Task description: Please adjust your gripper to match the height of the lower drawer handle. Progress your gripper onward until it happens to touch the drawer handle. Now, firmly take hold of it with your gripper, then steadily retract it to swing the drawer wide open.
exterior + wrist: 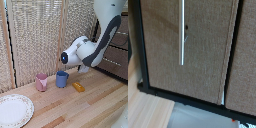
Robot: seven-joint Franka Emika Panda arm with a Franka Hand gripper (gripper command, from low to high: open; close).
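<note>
Wood-grain table (95,102) fills the lower part of the exterior view, with a woven screen (35,35) standing behind it. The white arm (100,40) comes down from the upper corner on the exterior view's right and bends toward the dark brown dresser (119,50) at that same edge. Its end, the tool (83,69), shows only as a pale lump under the arm, above the table and near the dresser; the fingers are too blurred to make out, so I cannot tell whether they stand apart or together.

The wrist view looks straight at the drawer (203,50), a flat dark brown front set in a darker frame. The drawer handle (182,32) is a thin silver bar lying against that front, and nothing touches it in this view. The drawer front sticks out slightly from its frame.

On the table a pink cup (41,82) and a blue cup (61,79) stand upright just beside each other. A small orange object (78,87) lies near the blue cup, on the side toward the dresser. A pale patterned plate (14,111) rests at the table's near corner on the exterior view's left, well apart from the arm.
</note>
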